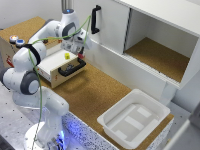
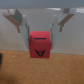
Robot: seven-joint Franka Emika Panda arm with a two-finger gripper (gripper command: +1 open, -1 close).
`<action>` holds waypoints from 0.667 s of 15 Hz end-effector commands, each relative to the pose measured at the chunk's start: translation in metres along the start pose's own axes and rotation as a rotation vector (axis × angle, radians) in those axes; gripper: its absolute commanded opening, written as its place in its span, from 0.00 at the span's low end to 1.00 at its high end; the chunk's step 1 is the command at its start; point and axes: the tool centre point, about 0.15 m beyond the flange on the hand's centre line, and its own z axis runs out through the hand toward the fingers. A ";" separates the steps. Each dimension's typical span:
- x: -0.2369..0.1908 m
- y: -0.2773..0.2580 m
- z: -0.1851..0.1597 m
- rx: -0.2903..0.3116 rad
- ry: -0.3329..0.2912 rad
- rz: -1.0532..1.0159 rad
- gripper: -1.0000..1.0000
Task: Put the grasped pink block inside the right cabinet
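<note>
Gripper (image 2: 40,44) closed on pink block (image 2: 40,46), fingers pinching opposite flat faces. Block looks rigid, light, slip-prone; keep centred squeeze. Right cabinet (image 1: 157,57) at frame right.

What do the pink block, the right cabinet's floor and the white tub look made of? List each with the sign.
Pink block: probably painted wood or plastic, matte, crisp edges.
Right cabinet floor: looks like cork, speckled brown.
White tub: likely plastic, smooth, thin moulded rim.
</note>
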 end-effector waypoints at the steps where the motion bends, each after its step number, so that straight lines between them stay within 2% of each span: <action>1: 0.022 0.095 0.030 0.013 0.059 0.045 0.00; 5: 0.053 0.140 0.029 -0.048 0.060 0.136 0.00; 6: 0.063 0.150 0.027 -0.079 0.062 0.139 0.00; 8: 0.084 0.177 0.031 -0.088 0.071 0.166 0.00; 10: 0.109 0.204 0.043 -0.066 0.090 0.180 0.00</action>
